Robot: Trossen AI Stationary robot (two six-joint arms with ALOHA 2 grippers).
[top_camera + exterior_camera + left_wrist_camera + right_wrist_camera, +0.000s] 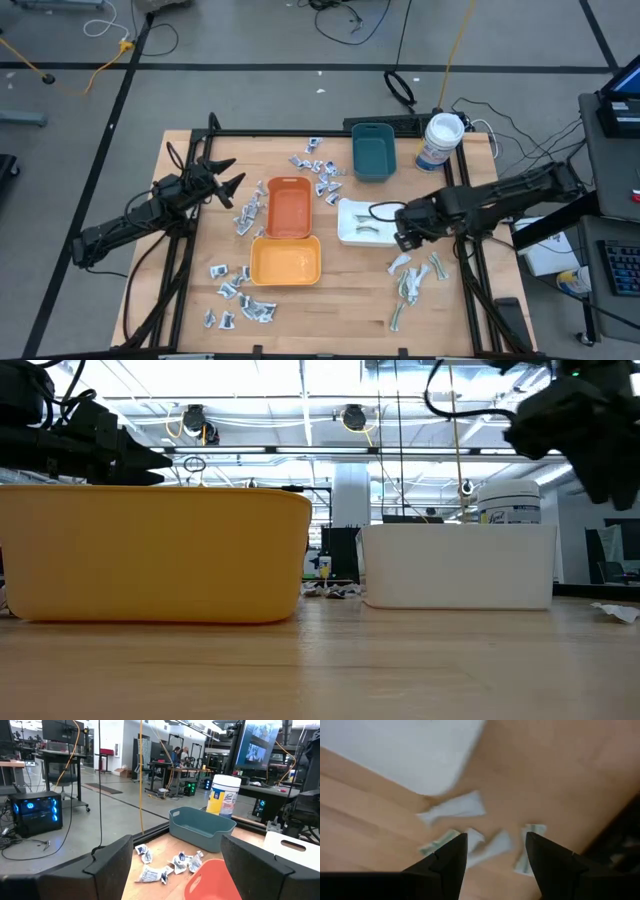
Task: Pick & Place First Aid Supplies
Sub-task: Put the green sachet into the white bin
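High view: my right gripper (400,240) hangs at the white tray (350,232), beside the pale strips (412,278); left gripper (236,182) waits beside the orange tray (289,208).

Right wrist view: jaws parted, empty, above the strips. I judge I'm approaching a pick; next, descend and straddle one strip.

Left wrist view: jaws released, sachets (156,872) ahead.

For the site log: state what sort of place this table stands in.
Most likely a robotics lab or workshop: desks with monitors and a lit computer tower stand on a bare floor, cables trail there, and strip lights run overhead.
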